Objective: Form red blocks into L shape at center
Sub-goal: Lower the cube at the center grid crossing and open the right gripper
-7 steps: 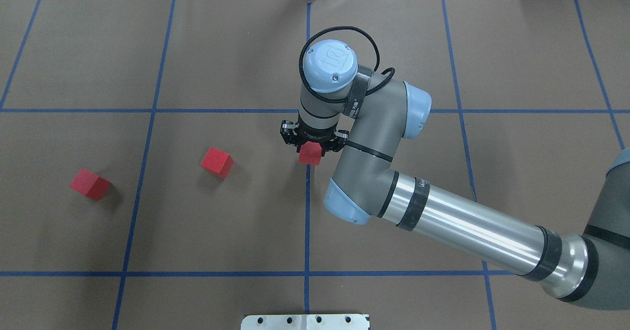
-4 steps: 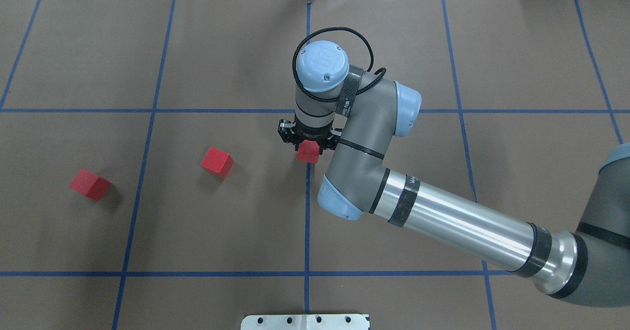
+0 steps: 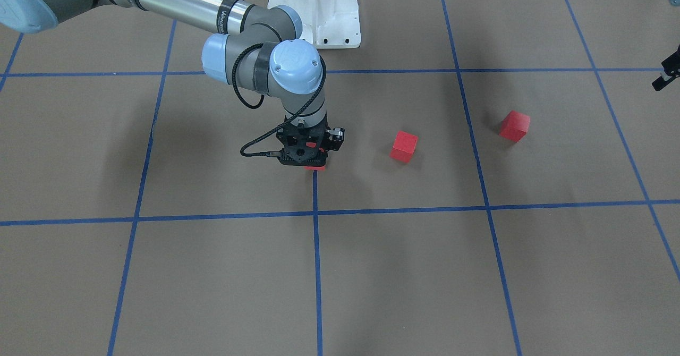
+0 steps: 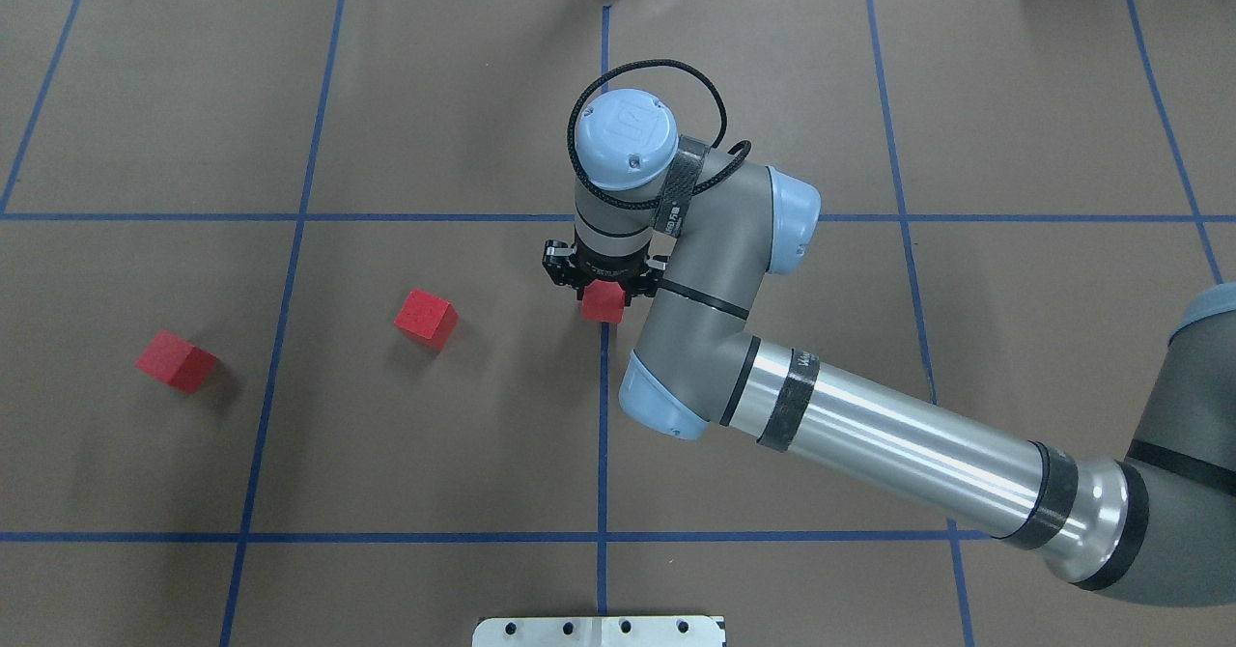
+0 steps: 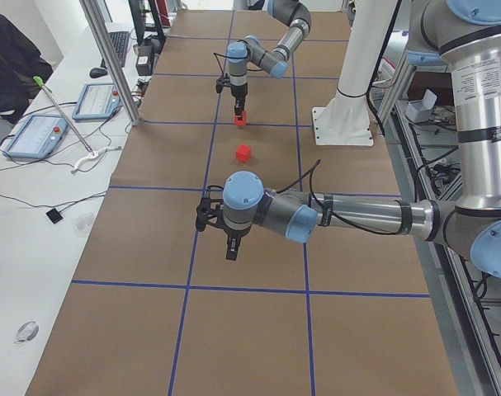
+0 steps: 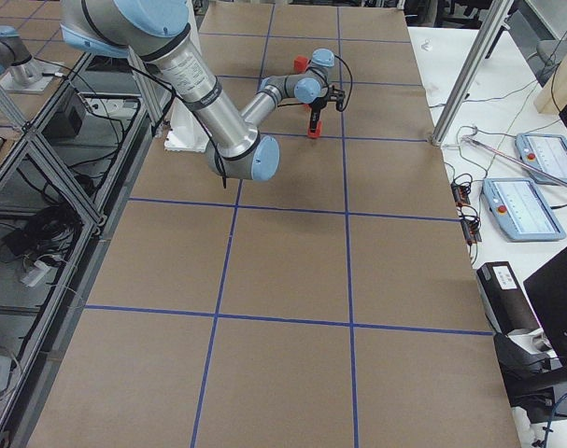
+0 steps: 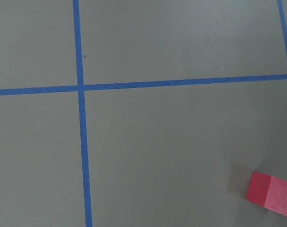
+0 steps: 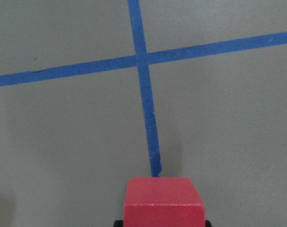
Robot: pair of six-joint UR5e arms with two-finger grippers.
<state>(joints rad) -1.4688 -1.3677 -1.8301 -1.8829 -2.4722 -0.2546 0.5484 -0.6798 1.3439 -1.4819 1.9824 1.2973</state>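
My right gripper (image 4: 603,285) is shut on a red block (image 4: 603,302) and holds it low over the middle blue tape line (image 4: 603,415) at the center. It also shows in the front view (image 3: 314,168) and at the bottom of the right wrist view (image 8: 163,201). I cannot tell whether it touches the floor. Two more red blocks lie loose on the brown floor to the left, one near (image 4: 425,318) and one farther (image 4: 176,360). The left wrist view shows one red block (image 7: 270,194). My left gripper (image 5: 231,247) hangs above the floor, and it is open.
The white stand stands at the near edge on the middle line. Blue tape lines (image 4: 290,217) divide the brown floor into squares. My right forearm (image 4: 888,444) stretches across the right half.
My right arm has hardly moved and still holds the red block over the middle line. The two loose blocks have not moved.
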